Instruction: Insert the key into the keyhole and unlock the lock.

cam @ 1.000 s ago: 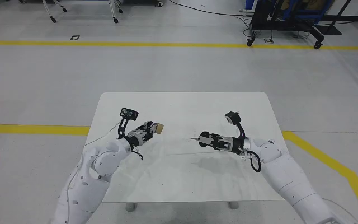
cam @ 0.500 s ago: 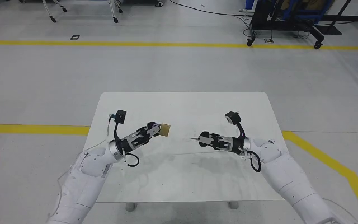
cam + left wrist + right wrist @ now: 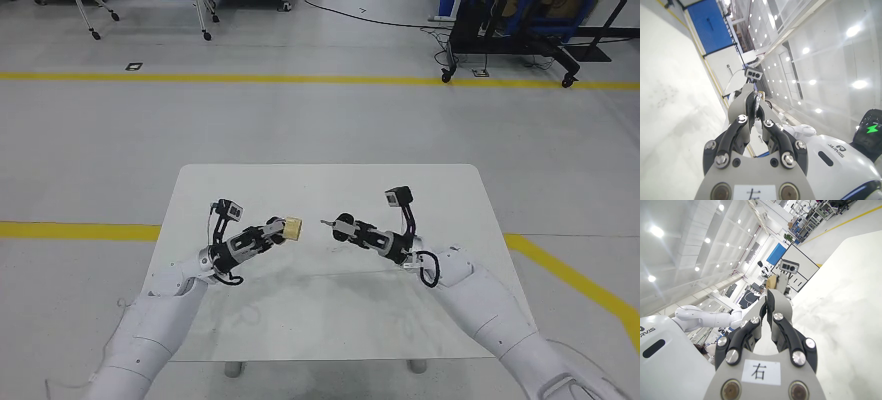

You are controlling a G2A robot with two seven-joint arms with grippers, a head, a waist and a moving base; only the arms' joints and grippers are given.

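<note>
white table [image 3: 300, 190], boxy brass lock [image 3: 291, 230]

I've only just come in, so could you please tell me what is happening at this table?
The left end effector holds a brass lock above the white table. The right end effector holds the key, tip aimed at the lock. A small gap separates them, so the key is not yet in the keyhole.

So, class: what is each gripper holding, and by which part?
Left gripper: the lock, by its shackle. Right gripper: the key, by its head end, blade pointing toward the lock.
</note>
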